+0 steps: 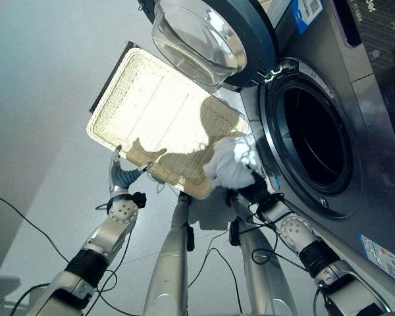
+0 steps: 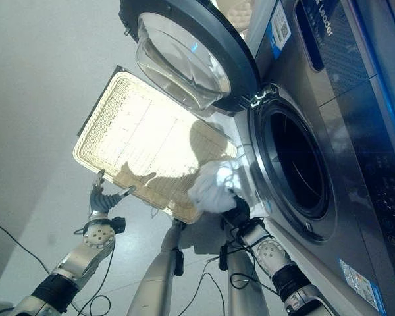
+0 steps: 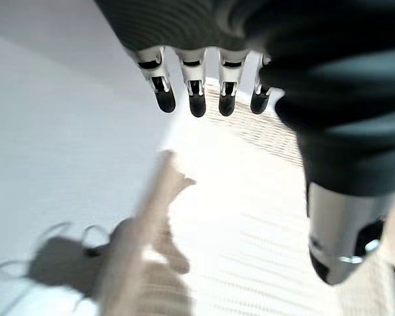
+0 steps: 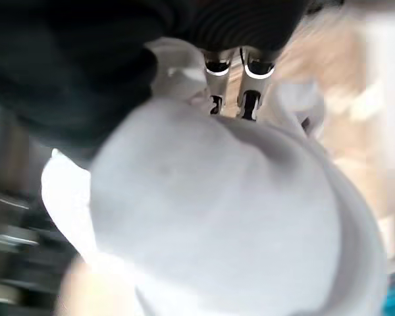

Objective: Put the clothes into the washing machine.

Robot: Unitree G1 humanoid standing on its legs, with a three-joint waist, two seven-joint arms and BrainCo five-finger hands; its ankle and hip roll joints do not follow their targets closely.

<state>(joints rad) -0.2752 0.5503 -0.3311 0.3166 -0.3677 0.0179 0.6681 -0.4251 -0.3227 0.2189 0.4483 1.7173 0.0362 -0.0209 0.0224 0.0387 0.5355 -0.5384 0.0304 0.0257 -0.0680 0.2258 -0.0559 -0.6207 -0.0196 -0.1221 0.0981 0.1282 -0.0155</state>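
Cloth [image 1: 229,164], white and bunched, is held up by the right hand [image 1: 250,189] in the left eye view, just beside the open drum mouth of the washing machine [image 1: 355,118] and over the near corner of a flat woven basket [image 1: 151,112] that lies on the pale floor [image 1: 39,99]. The round glass door [image 1: 204,36] is swung open above the basket. The left hand [image 1: 122,174] is seen at the basket's near edge, fingers straight and spread, nothing held.

In the right eye view the same layout is shown: the white bundle sits between the basket's corner and the machine's chrome rim, outside the drum, with the left hand well apart from it across the basket.

In the left wrist view the fingers [image 3: 196,99] are seen extended in a row, the thumb [image 3: 339,243] apart from them, and the basket's bright weave lies past them with nothing gripped.

In the right wrist view the cloth is seen bulging out close to the camera, and the right hand's fingers [image 4: 249,105] are curled into its folds, so the bundle is gripped.
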